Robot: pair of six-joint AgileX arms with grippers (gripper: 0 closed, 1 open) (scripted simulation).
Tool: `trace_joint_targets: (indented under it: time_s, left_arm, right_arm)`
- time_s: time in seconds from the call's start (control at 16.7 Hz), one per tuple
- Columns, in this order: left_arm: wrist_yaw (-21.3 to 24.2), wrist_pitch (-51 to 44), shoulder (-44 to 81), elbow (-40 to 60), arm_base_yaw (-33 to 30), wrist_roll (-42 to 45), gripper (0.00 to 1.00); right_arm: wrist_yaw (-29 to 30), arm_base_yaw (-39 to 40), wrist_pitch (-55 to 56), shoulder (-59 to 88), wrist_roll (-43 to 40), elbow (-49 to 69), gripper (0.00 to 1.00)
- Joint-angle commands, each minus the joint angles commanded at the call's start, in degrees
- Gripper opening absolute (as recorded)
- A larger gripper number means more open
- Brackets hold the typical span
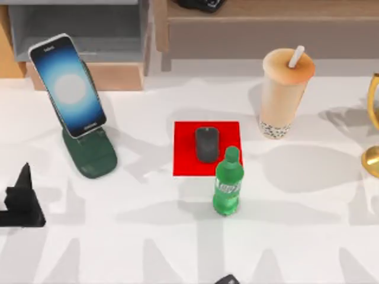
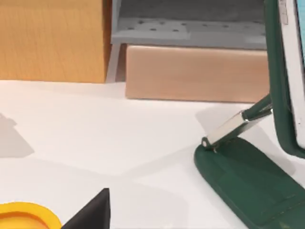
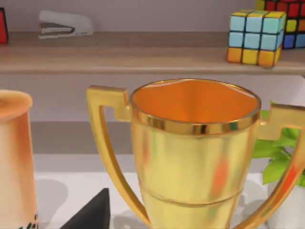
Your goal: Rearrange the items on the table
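Note:
A dark grey mouse [image 1: 206, 144] lies on a red mat [image 1: 185, 158] in the middle of the table [image 1: 148, 236]. The silver smartphone [image 1: 68, 84] leans with its screen lit on a green stand [image 1: 90, 155] at the left; the stand [image 2: 248, 181] also appears in the left wrist view. Back right stands the tan bubble-tea cup [image 1: 284, 92] with its white straw; its side [image 3: 14, 162] is close in the right wrist view. My left gripper [image 1: 22, 198] is parked at the left edge, in front of the stand. Part of my right gripper [image 3: 90, 214] faces a gold trophy [image 3: 195, 157].
A green soda bottle [image 1: 228, 182] stands just in front of the mat. The gold trophy [image 1: 373, 127] is at the right edge. Shelf units [image 1: 260, 29] line the back, holding a stapler [image 3: 64, 24] and puzzle cubes [image 3: 255, 36]. A yellow round thing [image 2: 24, 217] lies below the left wrist.

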Motion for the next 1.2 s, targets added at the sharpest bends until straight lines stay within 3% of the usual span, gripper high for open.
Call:
trace_joint_targets:
  time_s: [0.3,0.78,1.2]
  left_arm:
    - [5.39,3.21,-13.41,-4.01,7.50,4.05,1.00]
    - [5.88,3.56,-14.81,-4.31,8.31,4.41,1.00]
    - [5.88,3.56,-14.81,-4.31,8.31,4.41,1.00]
  right_arm:
    - [0.00,0.00,0.00,0.00,0.00,0.00,1.00]
    - [-0.12,0.53,0.47,0.53,-0.03,0.18,1.00]
    - [1.33,12.68,14.39,19.72,-0.13,4.50,1.00]
